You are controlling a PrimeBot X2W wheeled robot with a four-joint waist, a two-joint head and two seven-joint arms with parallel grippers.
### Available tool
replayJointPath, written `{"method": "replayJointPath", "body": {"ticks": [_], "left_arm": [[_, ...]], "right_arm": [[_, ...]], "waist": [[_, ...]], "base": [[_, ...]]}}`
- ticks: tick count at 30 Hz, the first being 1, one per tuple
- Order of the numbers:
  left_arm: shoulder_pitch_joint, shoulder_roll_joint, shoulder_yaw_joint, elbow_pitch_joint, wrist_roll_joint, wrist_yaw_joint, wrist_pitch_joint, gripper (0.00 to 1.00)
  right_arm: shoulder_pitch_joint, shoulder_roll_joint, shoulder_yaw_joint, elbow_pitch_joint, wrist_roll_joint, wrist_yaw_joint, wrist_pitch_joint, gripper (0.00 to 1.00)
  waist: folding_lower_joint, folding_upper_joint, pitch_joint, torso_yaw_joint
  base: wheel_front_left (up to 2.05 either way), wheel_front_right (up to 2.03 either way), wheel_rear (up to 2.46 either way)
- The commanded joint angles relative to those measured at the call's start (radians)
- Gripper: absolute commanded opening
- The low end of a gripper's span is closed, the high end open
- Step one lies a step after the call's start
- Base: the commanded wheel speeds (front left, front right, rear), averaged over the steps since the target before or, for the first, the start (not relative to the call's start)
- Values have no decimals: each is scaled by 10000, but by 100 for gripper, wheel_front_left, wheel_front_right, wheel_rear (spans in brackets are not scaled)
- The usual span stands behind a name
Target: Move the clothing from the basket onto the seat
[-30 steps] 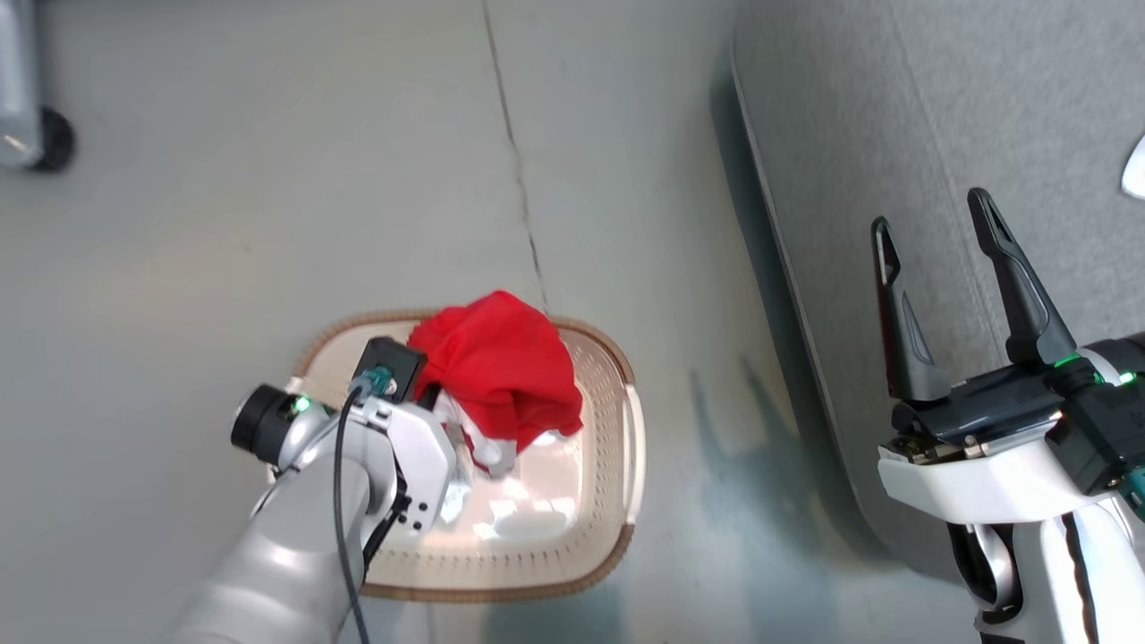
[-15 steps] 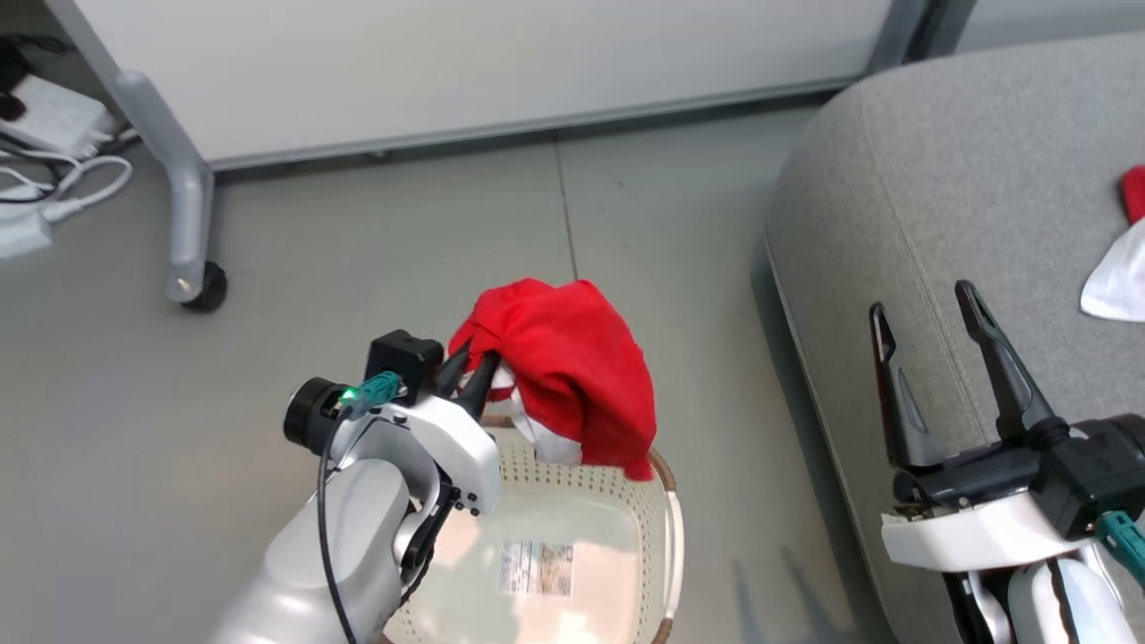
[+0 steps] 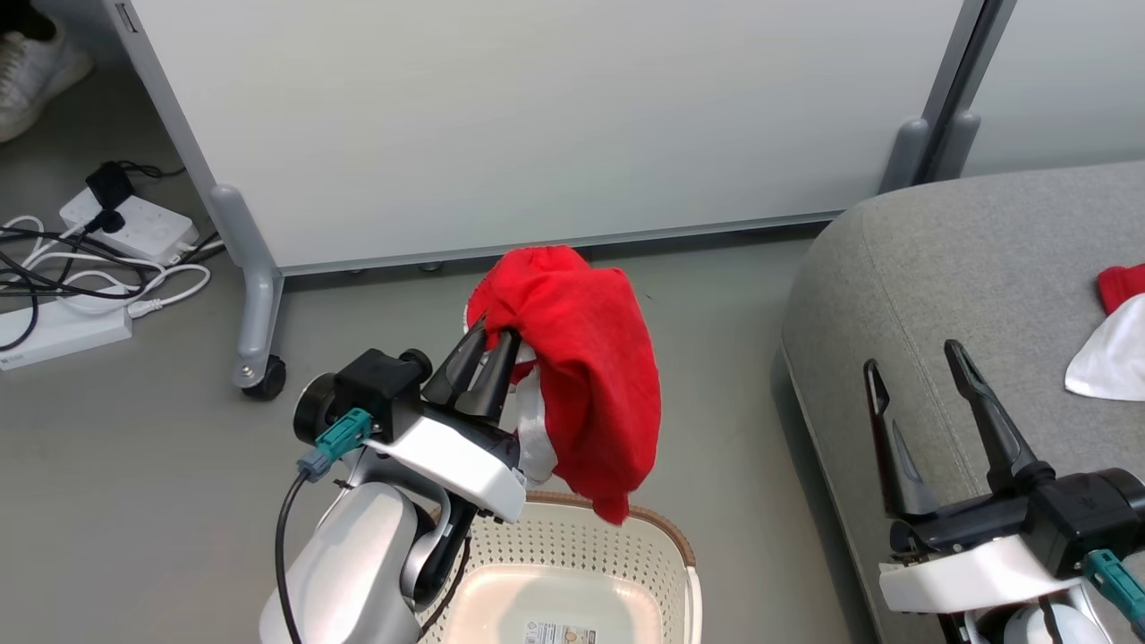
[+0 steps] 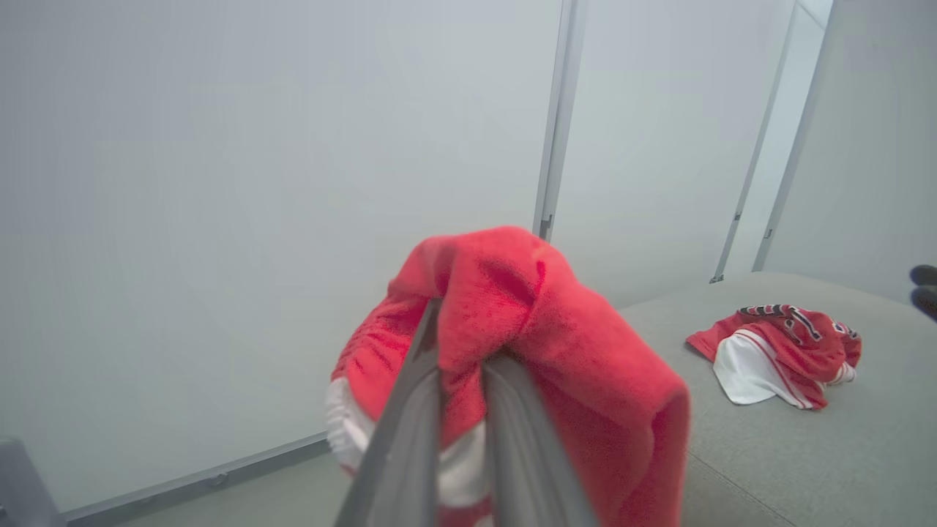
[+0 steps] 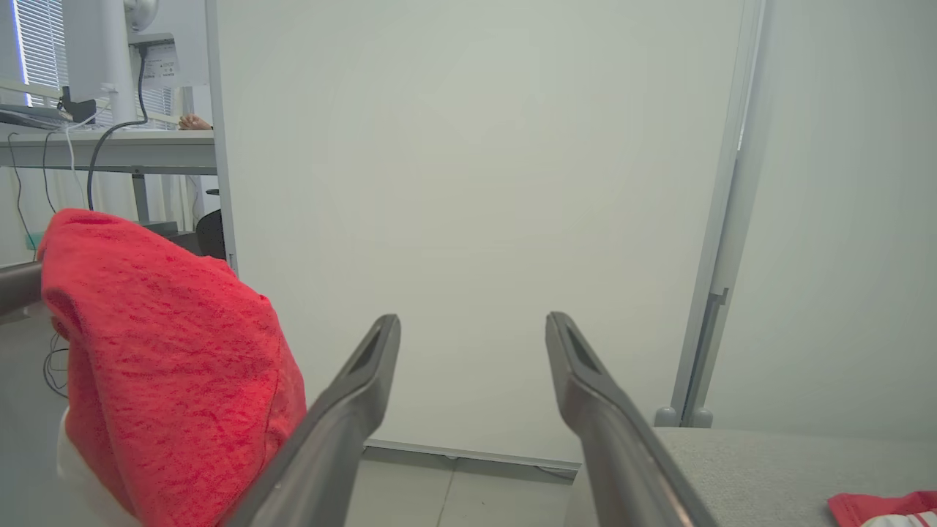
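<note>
Above the basket (image 3: pixel 572 542), the left gripper (image 3: pixel 495 333) pinches the red clothing (image 3: pixel 590 358) — the right gripper (image 3: pixel 912 356) stands wide open by the seat (image 3: pixel 939 259).

Bright, even, diffuse indoor light in all three views; shadows soft and faint, the darkest a narrow band on the floor (image 3: pixel 760 429) along the seat (image 3: pixel 939 268); no harsh glare; head view sharp; left wrist view hazy, the left gripper (image 4: pixel 461 340) soft-focused at the bottom edge; panel posts (image 4: pixel 756 146) lean through wide-angle distortion.
</note>
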Motion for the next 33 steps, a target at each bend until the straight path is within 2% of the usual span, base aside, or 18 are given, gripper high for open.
{"method": "replayJointPath", "body": {"ticks": [1,8,14,22,33], "left_arm": [[159,38,232,-299,153,-66,-13,0],[628,-53,621,-1124,436,-173,-11,0],[725,-54,135,-1289,484,-373,-12,0],[490,-56,-643,-851,571,-548,-13,0],[273,-56,-1497,-633,241,-632,-14,0]], "right_arm": [[138,-44,2,32,60,2,-58,100],[325,-43,79,13,92,2,-58,100],[480,-52,423,-122,169,1,-58,100],[543,-46,716,-160,263,2,-58,100],[747,-49,2377,1,-270,1,-58,100]], "waist": [[0,0,-154,89],[0,0,-425,183],[0,0,-519,228],[0,0,-552,173],[0,0,-592,189]], "base": [[0,0,0],[0,0,0],[0,0,0],[0,0,0],[0,0,0]]}}
